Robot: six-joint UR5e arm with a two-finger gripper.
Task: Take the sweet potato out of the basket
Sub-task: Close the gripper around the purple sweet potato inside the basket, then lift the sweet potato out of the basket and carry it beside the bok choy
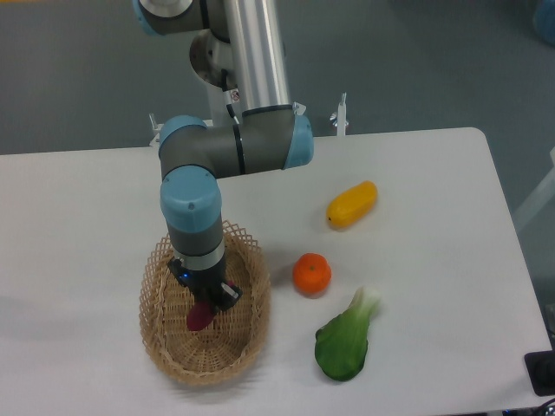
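Views: one fixed camera only, so no second view shares any part of the scene.
Position: raised above the near edge of the table, off the arm.
Facing: tilted steeply down and toward the far side, where grey floor fills the top of the picture.
Distance: moderate; nearly the whole white table fits, its right edge slanting in and its left part cut by the picture border.
Centre of view: the arm comes in from the top and reaches down to the basket at near left.
Right half: yellow fruit, orange, leafy green.
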